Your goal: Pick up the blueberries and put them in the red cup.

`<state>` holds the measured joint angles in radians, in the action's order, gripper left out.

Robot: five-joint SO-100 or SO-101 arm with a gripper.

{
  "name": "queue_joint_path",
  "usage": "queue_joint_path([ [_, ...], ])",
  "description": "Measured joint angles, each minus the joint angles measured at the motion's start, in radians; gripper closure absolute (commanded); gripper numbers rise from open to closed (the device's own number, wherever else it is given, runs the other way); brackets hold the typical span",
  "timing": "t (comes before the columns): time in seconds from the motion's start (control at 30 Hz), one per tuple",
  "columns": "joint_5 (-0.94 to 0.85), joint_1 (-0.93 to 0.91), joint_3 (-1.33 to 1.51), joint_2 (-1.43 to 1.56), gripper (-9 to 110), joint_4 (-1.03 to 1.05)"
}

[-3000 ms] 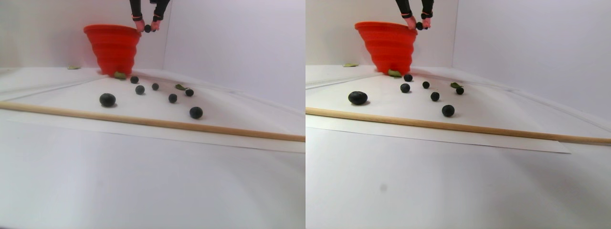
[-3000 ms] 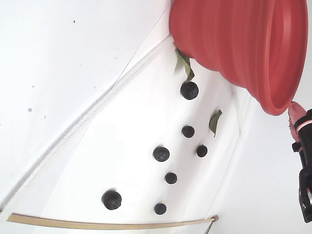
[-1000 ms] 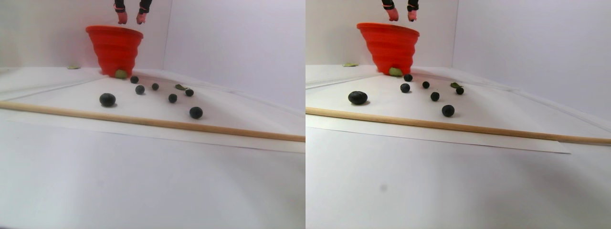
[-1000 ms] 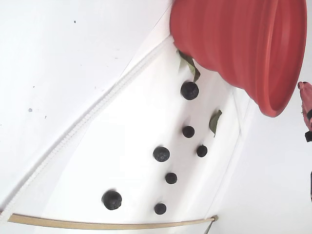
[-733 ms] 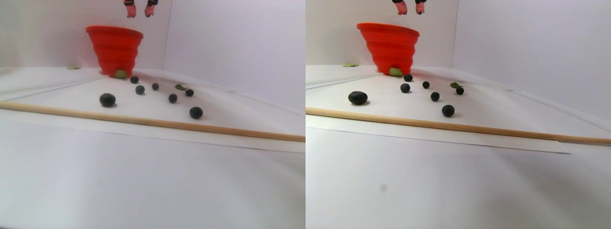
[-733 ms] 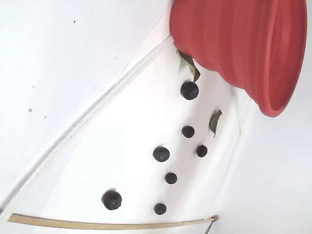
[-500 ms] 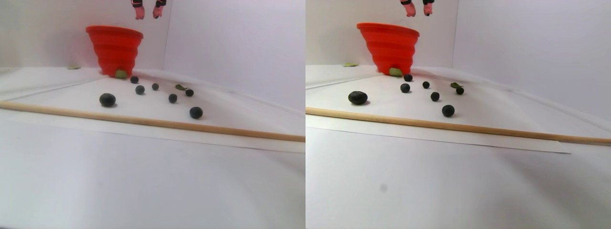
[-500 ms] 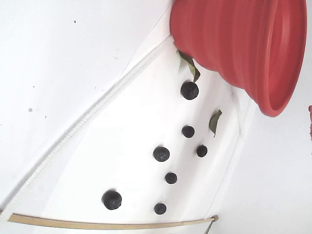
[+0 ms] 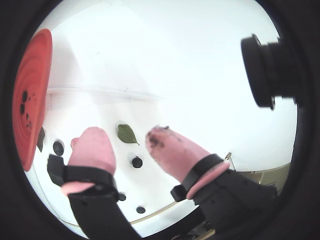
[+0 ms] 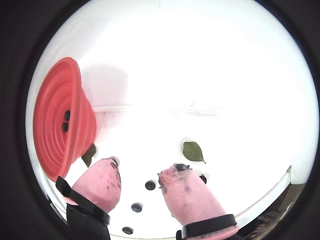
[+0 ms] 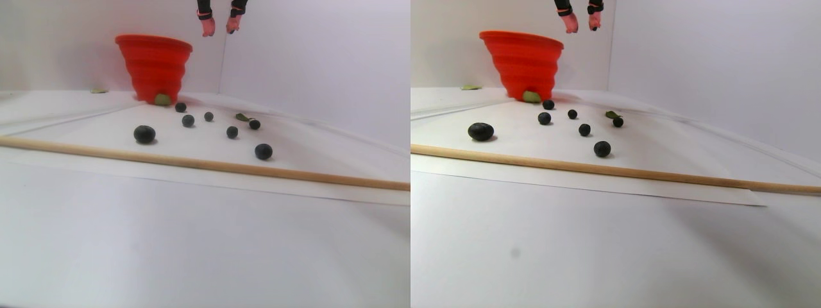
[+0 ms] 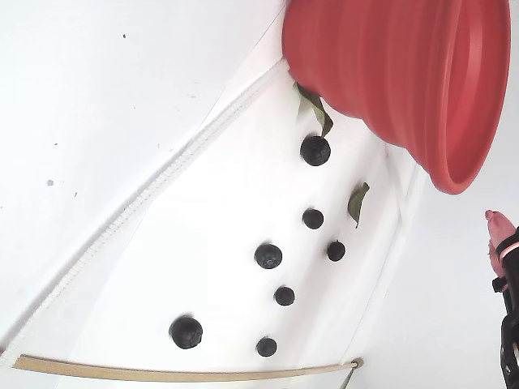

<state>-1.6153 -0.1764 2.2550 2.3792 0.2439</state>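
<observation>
gripper [image 10: 139, 179] hangs high with its pink fingers [image 9: 92, 147] spread apart and nothing between them, up and to the right of the red cup [image 11: 154, 64] in the stereo pair view. the cup stands at the back by the wall corner, and two dark berries sit on its floor in a wrist view [image 10: 66, 121]. seven blueberries [image 12: 268, 256] lie loose on the white sheet below, well apart from one another. they look light, round and soft-skinned, so i'd judge they roll at a nudge and bruise under a hard squeeze; best to close across the widest part, from straight above. a green leaf [image 9: 127, 134] lies near one berry. wooden rod [image 11: 192, 163] marks the front edge; plenty of open sheet between berries
</observation>
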Motion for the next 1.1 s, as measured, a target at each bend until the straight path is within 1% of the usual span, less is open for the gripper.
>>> queue_joint_path([
  [1.1,0.087,-0.028,0.037,-0.204,86,0.000],
])
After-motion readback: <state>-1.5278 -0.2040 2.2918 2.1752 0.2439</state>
